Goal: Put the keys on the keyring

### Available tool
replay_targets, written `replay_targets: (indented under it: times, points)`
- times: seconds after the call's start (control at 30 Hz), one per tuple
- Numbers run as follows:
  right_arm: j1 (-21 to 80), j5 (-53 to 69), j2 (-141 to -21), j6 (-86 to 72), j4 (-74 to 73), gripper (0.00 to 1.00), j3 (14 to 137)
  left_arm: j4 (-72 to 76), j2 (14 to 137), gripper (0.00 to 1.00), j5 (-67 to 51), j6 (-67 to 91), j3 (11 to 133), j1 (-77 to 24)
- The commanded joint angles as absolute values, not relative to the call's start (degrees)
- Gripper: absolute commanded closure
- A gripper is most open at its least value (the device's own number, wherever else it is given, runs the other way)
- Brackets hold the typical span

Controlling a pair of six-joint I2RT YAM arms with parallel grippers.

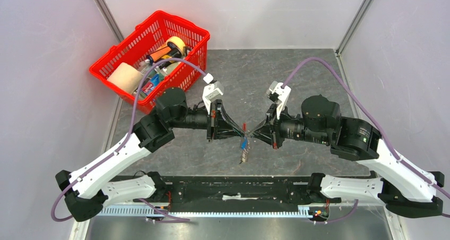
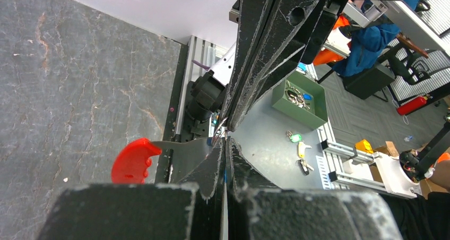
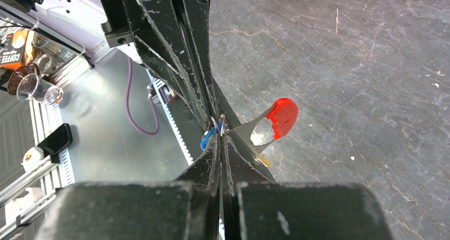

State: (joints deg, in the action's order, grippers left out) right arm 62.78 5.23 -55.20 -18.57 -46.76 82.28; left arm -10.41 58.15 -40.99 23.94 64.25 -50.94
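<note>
Both arms meet tip to tip at frame centre in the top view, above the counter [image 1: 297, 75]. The left gripper [image 1: 239, 133] has its jaws pressed together, no gap showing in its wrist view; right gripper [image 1: 250, 134] jaws likewise.

The keyring [image 3: 280, 118] sits at that meeting pt. Its red crescent sticks out right of centre in the right wrist view, w/ a silvery strip running back into the tips. Its metal fringe [image 1: 243, 156] dangles just below centre in the top view. The blue key [image 3: 207, 140] touches the tips on the other side, just left of centre. We can't tell which jaws pinch which piece; the fingers hide the contact.

We judge we're mid-threading. To do it well:
- Hold one side rigid as anchor and move only the other.
- Use v. small, slow moves along the ring's curve, no twisting.
- Don't loosen either pinch until the key's hole is clearly on the ring, else it drops.
- Go by the wrist views for alignment, not the top one.
</note>
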Motion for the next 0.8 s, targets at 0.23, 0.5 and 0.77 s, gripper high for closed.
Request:
replay_targets:
  times: [0.23, 0.5, 0.77]
  points:
    - [63.03, 8.61, -53.99, -16.41, -44.90, 1.00, 83.14, -8.79, 57.98, 0.98, -41.04, 25.40, 67.19, -51.24]
    - [62.96, 8.53, -53.40, -16.20, -45.11, 1.00, 83.22, -8.60, 58.22, 0.98, -41.28, 25.54, 67.50, -51.25]
    - [63.00, 8.99, -51.76, -16.42, -43.44, 1.00, 82.63, -8.20, 58.84, 0.98, -41.32, 25.66, 66.84, -51.24]
